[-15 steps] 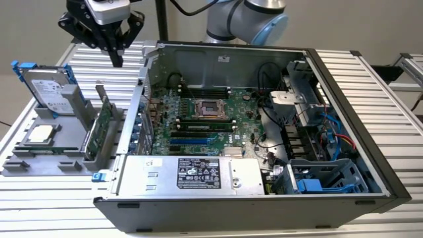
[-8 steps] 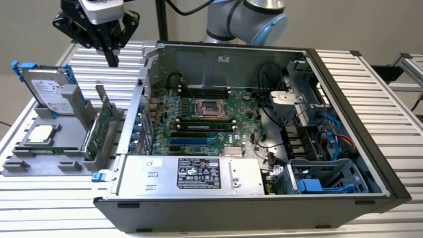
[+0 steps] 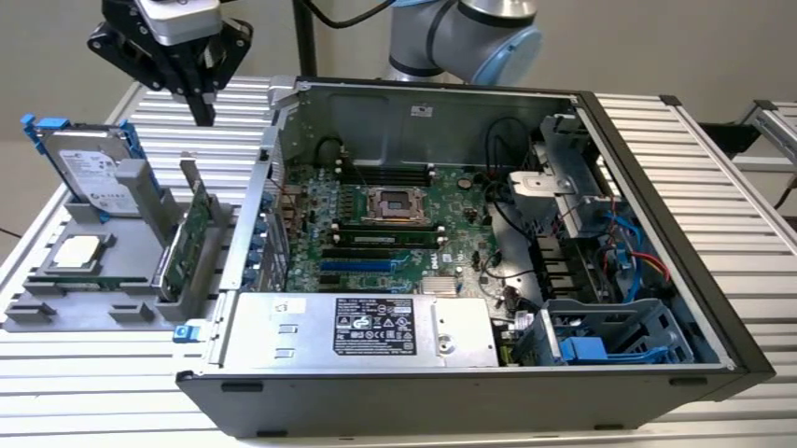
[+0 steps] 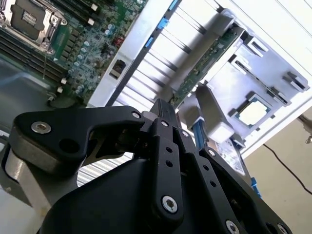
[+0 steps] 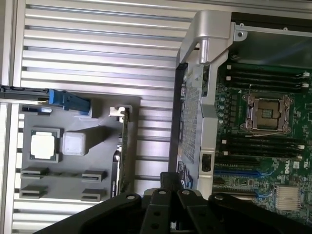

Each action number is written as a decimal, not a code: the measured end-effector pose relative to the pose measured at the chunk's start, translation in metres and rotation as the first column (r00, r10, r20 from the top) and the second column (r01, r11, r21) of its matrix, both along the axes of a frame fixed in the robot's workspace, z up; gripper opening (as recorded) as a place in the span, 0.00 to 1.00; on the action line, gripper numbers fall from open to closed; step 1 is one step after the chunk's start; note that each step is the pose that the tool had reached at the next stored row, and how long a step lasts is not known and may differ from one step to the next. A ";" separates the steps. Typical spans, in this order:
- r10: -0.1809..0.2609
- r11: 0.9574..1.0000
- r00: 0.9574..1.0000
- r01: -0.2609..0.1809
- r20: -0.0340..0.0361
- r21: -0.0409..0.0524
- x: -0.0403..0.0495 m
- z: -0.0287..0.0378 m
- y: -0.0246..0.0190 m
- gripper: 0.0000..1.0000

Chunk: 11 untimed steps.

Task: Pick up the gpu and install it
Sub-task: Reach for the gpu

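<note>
Though not yet gripped, slotted upright on its long edge in the grey holder [image 3: 75,313]: the gpu [image 3: 187,245], a thin green card, outside the computer case [image 3: 436,385] and just beside its side wall. In the same holder, toward the exterior view's left: a hard drive [image 3: 93,168] with blue rails, propped upright, and a square CPU chip [image 3: 77,252] lying flat in its recess.

Hanging over the table [image 3: 100,401] near the case's far corner, apart from the gpu: the gripper [image 3: 201,110], pointed down, fingers together, nothing between them.

Inside the open case: a green motherboard [image 3: 461,233] with an open CPU socket [image 3: 392,205], memory slots on either side of it and blue expansion slots nearer the front. Along the near wall, a silver power supply [image 3: 361,327]. Toward the exterior view's right, drive cages with blue and red cables.

In the first wrist view, seen from above: the gpu [image 5: 123,151] edge-on as a thin line between the CPU chip [image 5: 43,145] and the case wall. In the second wrist view, close up: the black gripper linkage, with the card's green edge [image 4: 204,66] beyond the fingertips.

Under everything, ribbed aluminium slats. Past the table edge in the second wrist view, a tan floor [image 4: 285,146] and a dark cable [image 4: 287,171].
</note>
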<state>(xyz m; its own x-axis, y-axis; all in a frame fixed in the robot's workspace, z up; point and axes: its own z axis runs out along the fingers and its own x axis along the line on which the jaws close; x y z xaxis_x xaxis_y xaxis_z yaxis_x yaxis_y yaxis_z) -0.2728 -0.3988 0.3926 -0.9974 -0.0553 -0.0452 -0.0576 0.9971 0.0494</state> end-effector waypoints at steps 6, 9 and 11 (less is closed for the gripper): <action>0.006 1.000 1.000 -0.006 0.000 0.000 -0.0063 0.0000 0.0000 0.00; 0.009 1.000 1.000 -0.009 0.000 0.000 -0.0094 0.0000 0.0000 0.00; 0.011 1.000 1.000 -0.011 0.001 0.000 -0.0113 0.0000 0.0000 0.00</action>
